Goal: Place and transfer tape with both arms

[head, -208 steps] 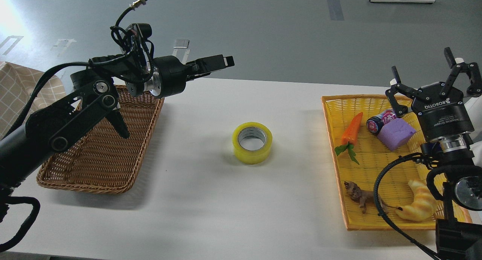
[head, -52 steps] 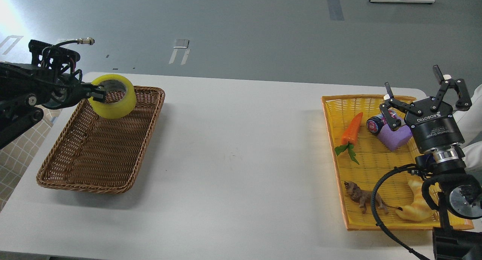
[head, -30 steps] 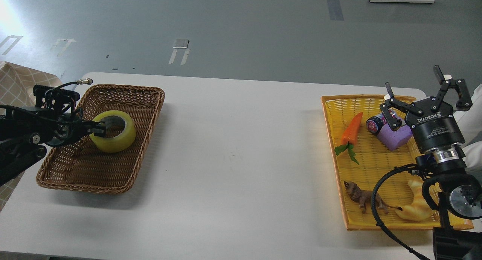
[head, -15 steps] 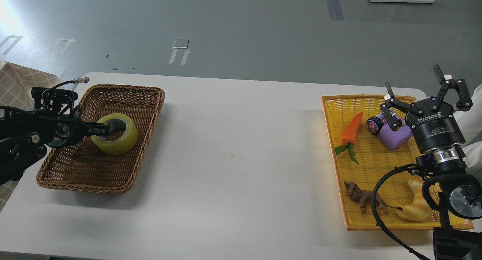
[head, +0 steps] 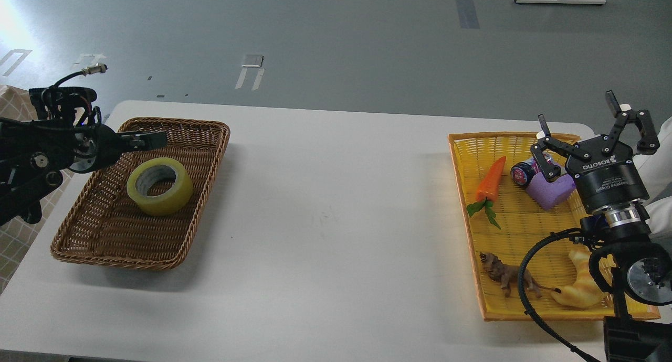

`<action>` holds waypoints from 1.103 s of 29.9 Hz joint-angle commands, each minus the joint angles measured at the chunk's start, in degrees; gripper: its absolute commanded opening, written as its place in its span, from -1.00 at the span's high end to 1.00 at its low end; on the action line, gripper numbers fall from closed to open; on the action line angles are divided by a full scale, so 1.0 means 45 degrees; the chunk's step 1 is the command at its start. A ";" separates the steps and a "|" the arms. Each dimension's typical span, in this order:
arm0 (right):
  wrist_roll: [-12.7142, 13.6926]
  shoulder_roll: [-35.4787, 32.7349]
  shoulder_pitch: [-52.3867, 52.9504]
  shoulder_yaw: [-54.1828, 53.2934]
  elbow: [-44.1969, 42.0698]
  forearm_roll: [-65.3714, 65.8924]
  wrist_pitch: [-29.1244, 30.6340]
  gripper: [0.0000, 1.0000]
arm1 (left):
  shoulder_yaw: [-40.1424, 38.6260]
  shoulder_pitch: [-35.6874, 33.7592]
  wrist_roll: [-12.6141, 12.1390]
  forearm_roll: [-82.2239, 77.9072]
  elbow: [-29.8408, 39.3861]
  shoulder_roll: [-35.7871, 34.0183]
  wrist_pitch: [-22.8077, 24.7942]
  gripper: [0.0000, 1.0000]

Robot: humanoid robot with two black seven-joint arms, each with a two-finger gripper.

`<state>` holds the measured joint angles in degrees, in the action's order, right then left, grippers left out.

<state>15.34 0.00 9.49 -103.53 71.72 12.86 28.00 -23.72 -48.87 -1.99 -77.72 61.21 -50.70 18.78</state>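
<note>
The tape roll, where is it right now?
In the head view the tape lies flat inside the brown wicker basket on the table's left side, just below the left gripper.

A white table with rounded corners spans most of the lower view. Its surface is matte and evenly lit, with soft shadows falling toward the near edge.

Behind the table, a grey floor fills the upper view. A bright glare patch washes out the floor at the upper left. Pale tape marks lie on the floor beyond the far table edge, with fainter marks further left. A dark strip runs across the floor at the upper centre-right. A white flat stand base rests on the floor at the upper right. A beige checked cloth shows at the left edge.
</note>
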 commanded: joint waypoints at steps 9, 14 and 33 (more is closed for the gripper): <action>0.0048 0.0000 0.0234 0.0058 0.0020 0.0092 0.0000 -1.00 | -0.1661 -0.1249 0.3057 0.7836 0.0071 0.1343 0.0144 -0.94; 0.0165 0.0000 0.0644 0.0077 0.0059 0.0170 0.0000 -1.00 | -0.2497 -0.1191 0.3802 0.9707 0.0051 0.2845 0.0164 -0.95; 0.0185 0.0000 0.3104 0.2031 -0.1268 0.0248 0.0000 -1.00 | -0.6717 0.1638 0.3685 1.3990 0.1046 0.5874 0.0416 -0.95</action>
<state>16.18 0.00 21.65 -94.52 67.50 13.98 28.00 -51.30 -44.41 14.92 -14.86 64.44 -26.12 19.88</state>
